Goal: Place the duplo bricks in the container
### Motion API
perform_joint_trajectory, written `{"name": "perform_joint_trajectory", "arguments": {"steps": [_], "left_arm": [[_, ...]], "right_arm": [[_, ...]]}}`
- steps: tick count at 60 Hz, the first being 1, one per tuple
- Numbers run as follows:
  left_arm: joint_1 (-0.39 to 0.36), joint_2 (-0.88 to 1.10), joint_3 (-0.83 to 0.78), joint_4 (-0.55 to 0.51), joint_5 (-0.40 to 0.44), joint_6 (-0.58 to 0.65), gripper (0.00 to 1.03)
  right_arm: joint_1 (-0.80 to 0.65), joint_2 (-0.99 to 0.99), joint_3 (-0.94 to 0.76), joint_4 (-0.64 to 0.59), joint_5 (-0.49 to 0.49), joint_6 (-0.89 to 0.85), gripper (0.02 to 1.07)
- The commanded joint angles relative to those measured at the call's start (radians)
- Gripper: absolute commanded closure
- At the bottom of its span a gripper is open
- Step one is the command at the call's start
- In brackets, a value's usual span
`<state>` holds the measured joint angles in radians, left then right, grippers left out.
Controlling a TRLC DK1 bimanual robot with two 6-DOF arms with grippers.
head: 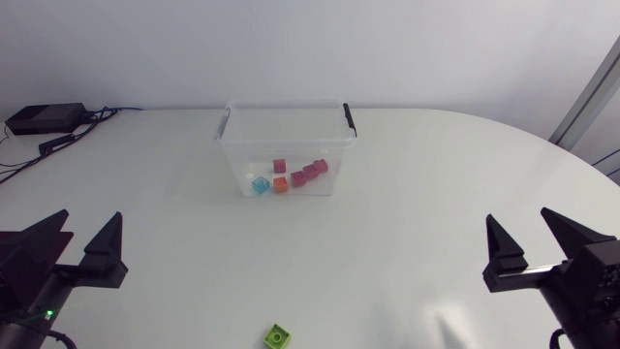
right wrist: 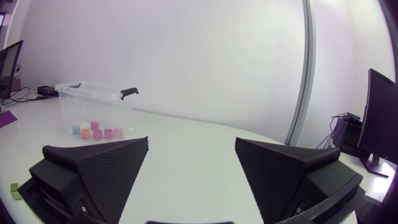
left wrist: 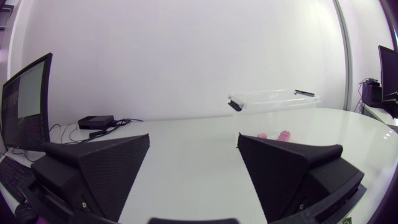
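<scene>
- Head view: the green brick (head: 278,335) lies on the counter (head: 407,194) between both pincers, back from their tips. It is squarish, with no clear long axis. The left pincer (head: 92,218) looks slightly nearer to it than the right pincer (head: 516,215). Both are released and empty. The container (head: 232,155), with other bricks (head: 310,172) inside, stands well ahead of them.
- Left wrist view: the container (left wrist: 273,99) is ahead, past the left pincer's right finger. Only a bit of the green brick shows, at the bottom edge by that finger.
- Right wrist view: the green brick (right wrist: 13,190) is outside the right pincer's left finger.

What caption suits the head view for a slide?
Open left fingers and right fingers; clear container holds coloured bricks; green brick lies outside on table.
</scene>
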<state>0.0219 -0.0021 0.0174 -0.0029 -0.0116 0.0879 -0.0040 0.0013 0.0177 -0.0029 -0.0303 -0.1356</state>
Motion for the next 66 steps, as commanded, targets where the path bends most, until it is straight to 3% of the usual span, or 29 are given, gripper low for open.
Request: {"name": "perform_joint_trajectory", "arguments": {"steps": [1,37,57,66], "left_arm": [[-0.005,-0.012,-0.017,0.000,0.001,0.019,0.04],[0.009,-0.012,0.000,-0.011,0.001,0.065,0.04],[-0.037,0.077,0.223,-0.266,0.001,0.098,0.04],[-0.054,0.248,0.406,-0.431,0.001,0.167,0.04]], "right_arm": [[-0.008,-0.006,-0.018,-0.002,-0.005,-0.013,0.06],[-0.008,-0.007,-0.018,-0.002,-0.005,-0.013,0.06],[-0.008,-0.007,-0.018,-0.002,-0.005,-0.013,0.06],[-0.008,-0.007,-0.018,-0.002,-0.005,-0.012,0.06]]}}
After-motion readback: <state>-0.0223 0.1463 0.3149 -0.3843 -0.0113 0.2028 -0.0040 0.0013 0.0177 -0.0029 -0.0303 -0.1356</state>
